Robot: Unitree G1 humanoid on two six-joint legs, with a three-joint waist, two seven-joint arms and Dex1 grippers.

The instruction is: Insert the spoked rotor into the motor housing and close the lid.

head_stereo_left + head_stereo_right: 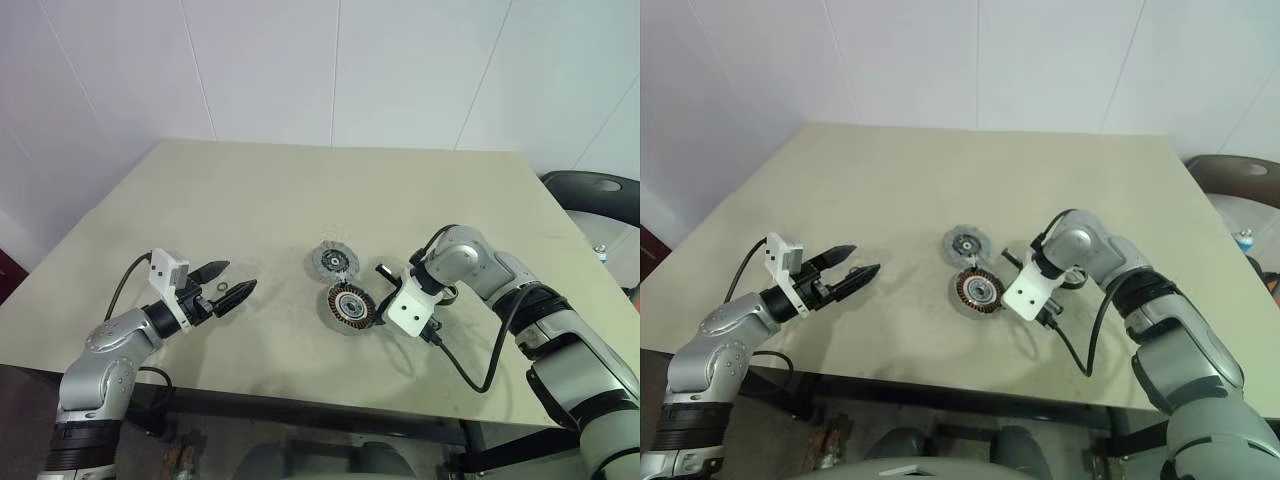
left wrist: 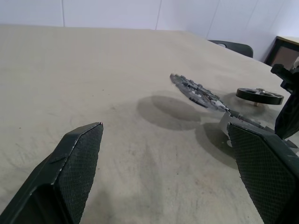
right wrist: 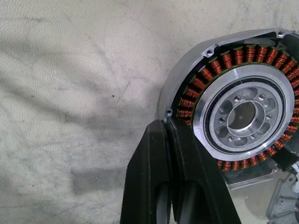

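Now my right gripper (image 3: 174, 126) is pinched on the rim of the motor housing (image 3: 243, 112); its hold looks thin, so lifting may slip. Beyond the housing lies, probably, the lid (image 1: 333, 261). My left gripper (image 1: 226, 282) gapes empty.

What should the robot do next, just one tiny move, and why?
Probably raise the shut right tool a little. The right tool is shut on the rim of the motor housing, seemingly to tilt it, and the rotor lies beside the housing, not in it.
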